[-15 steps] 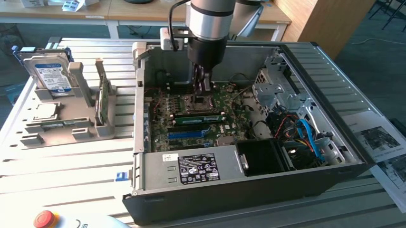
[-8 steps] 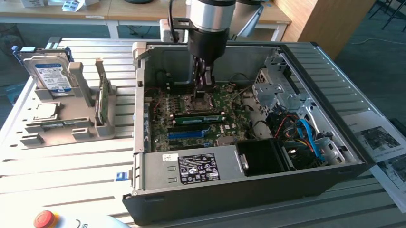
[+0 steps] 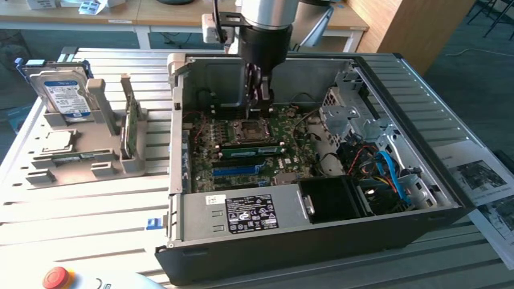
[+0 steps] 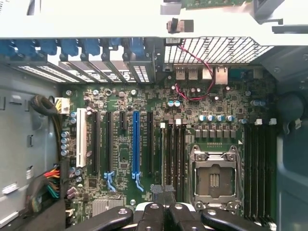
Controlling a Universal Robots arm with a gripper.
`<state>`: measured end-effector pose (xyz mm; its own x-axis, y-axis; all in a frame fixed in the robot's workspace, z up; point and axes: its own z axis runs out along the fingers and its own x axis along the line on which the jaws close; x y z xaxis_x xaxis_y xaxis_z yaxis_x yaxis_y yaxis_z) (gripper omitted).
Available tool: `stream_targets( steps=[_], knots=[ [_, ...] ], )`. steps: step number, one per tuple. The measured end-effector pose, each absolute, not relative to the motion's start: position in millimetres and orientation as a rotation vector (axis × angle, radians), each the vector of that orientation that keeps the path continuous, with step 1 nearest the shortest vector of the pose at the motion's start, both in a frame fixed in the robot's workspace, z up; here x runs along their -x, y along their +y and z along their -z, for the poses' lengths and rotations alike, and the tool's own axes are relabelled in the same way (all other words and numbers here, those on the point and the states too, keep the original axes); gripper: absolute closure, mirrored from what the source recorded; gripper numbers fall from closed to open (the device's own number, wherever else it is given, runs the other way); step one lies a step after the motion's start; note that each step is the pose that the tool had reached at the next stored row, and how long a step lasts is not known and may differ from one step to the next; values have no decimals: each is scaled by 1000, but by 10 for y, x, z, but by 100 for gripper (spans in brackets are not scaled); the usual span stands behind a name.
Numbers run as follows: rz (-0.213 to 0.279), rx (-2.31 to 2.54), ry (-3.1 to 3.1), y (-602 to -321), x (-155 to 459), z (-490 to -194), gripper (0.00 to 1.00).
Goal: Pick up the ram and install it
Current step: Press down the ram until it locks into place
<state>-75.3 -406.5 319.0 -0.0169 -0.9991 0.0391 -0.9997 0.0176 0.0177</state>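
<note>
Exterior view: the gripper (image 3: 259, 96), jaws fully shut with nothing visibly held, hangs inside the open computer case (image 3: 321, 241) above the motherboard (image 3: 241, 150). The ram (image 3: 253, 149) lies seated just near of the CPU socket (image 3: 249, 128). A half-seated stick could spring loose.

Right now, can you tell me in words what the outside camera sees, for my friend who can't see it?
A robot arm reaches down into an open computer case, its shut pincer just above the green motherboard. On the exterior view's left, a grey holder keeps a hard drive and a thin green expansion card standing upright.
</note>
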Motion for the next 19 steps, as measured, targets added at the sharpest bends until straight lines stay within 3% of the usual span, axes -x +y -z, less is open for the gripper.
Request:
stream_targets(
  steps=[19],
  knots=[
    [-33,-2169,-2207,-4065,753,-3448,90]
  ],
)
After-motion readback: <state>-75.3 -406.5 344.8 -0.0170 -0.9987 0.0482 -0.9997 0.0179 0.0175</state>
